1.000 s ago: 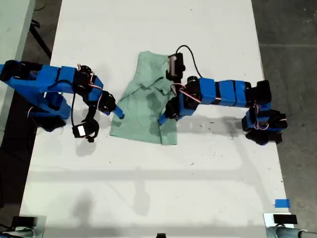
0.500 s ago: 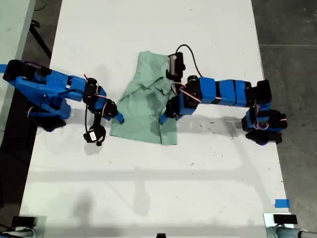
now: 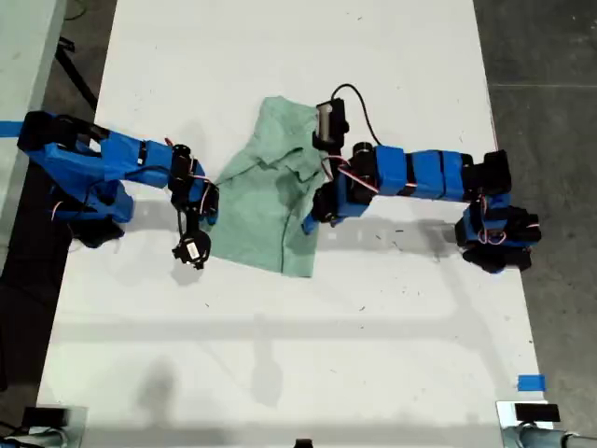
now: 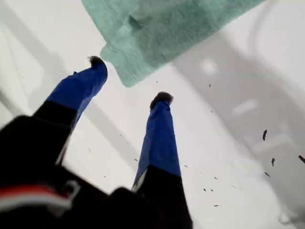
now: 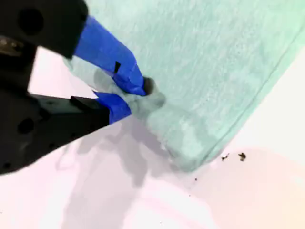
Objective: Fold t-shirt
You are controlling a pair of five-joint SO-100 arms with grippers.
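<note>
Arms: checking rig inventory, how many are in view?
2. One arm at the exterior view's left, the other arm at its right, the t-shirt between them.

Soft matt mint cloth t-shirt (image 3: pixel 270 210); smooth white faintly glossy table (image 3: pixel 280 355); blue plastic pincer fingers (image 4: pixel 159 138).

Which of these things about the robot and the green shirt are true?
1. My second gripper is pinching the t-shirt. True.
2. My first gripper is shut tight. False: its jaws stand open and hold nothing.
3. The t-shirt lies on a white table. True.
4. The t-shirt is folded into a neat square. False: it lies rumpled and uneven.
</note>
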